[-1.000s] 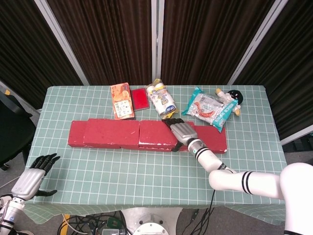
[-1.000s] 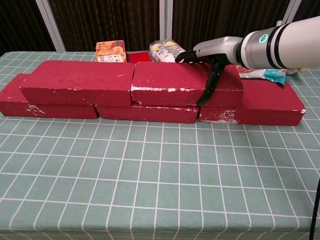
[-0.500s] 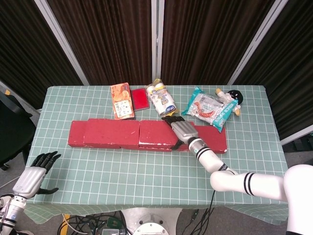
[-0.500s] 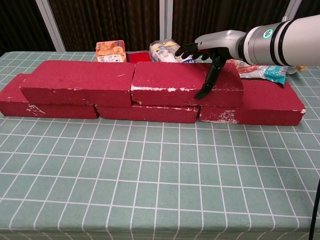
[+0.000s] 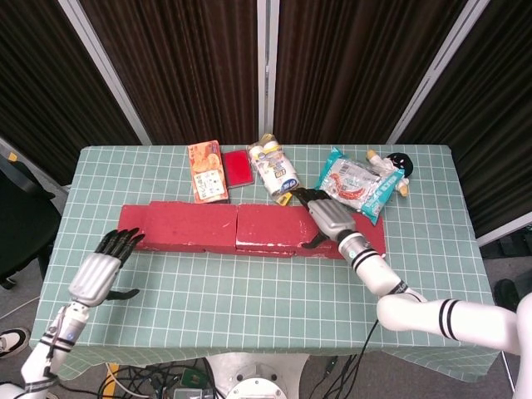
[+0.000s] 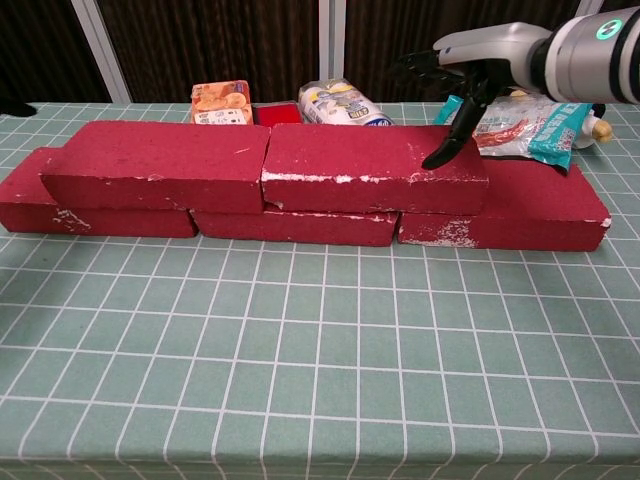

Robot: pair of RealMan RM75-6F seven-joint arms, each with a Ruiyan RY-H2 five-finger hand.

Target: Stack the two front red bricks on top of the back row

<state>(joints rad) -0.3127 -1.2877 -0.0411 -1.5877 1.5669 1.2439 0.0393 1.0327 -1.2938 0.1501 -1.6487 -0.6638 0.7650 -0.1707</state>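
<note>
The right hand (image 6: 462,88) has lifted off the right-hand upper red rectangular brick (image 6: 372,167). A second ago its fingers were draped over that brick's near face; now it hovers above the brick's right end, released, fingers spread, holding nothing. The brick lies just below and to the left of it, flat across the lower row. Beside it sits the left-hand upper red rectangular brick (image 6: 155,165), the two meeting end to end. Both rest on the lower row of three red bricks (image 6: 505,215), which lies on the green checked cloth-covered surface (image 6: 320,350).

In that time the left hand (image 5: 100,270) has come up from the surface's near left corner. It hangs near the left end of the bricks, apart from them, empty, fingers loosely apart.

Judging by how the bricks lie, both are already stacked and the task looks all but finished; the left hand seems still to be about to reach over the left-hand upper brick.

Beyond the right hand lie snack packets: a teal and white crinkled bag (image 6: 520,125) just right of it, a clear wrapped pack (image 5: 277,169) and an orange box (image 5: 207,171) further left. Their contents cannot be made out.
</note>
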